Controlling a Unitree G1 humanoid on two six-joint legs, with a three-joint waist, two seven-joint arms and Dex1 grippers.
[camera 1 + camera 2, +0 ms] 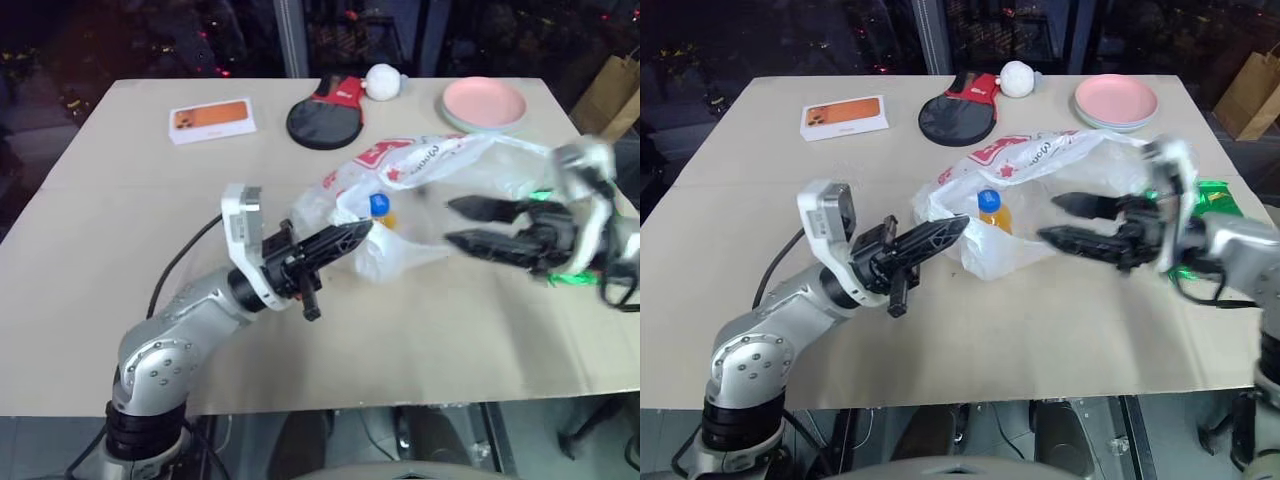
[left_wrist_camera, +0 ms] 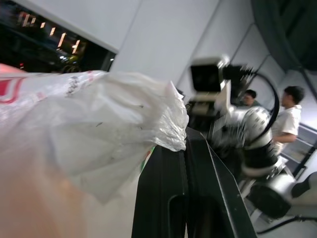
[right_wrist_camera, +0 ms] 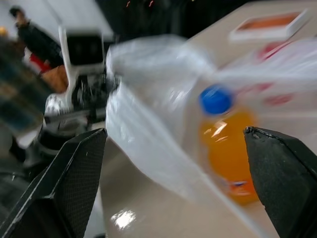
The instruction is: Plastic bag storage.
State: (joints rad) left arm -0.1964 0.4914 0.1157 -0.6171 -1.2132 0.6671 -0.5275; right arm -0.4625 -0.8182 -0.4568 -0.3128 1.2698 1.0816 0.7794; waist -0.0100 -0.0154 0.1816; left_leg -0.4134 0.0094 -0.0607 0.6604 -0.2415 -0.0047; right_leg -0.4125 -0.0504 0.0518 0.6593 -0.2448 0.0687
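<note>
The plastic bag point(image 1: 430, 165), thin white film with red print, lies crumpled mid-table. Through it shows a bottle of orange drink point(image 1: 992, 212) with a blue cap, standing upright inside. My left gripper point(image 1: 355, 235) is shut on the bag's near-left edge; in the left wrist view the film bunches at the tips of its closed fingers point(image 2: 171, 163). My right gripper point(image 1: 1048, 218) hovers open just right of the bag, its fingers spread wide and pointing at the bottle point(image 3: 225, 139), holding nothing.
At the table's far side lie an orange phone box point(image 1: 212, 120), a black and red paddle point(image 1: 325, 115), a white ball point(image 1: 382, 82) and a pink plate point(image 1: 485, 103). A green packet point(image 1: 1212, 195) lies under my right arm. A brown paper bag point(image 1: 610, 95) stands past the right edge.
</note>
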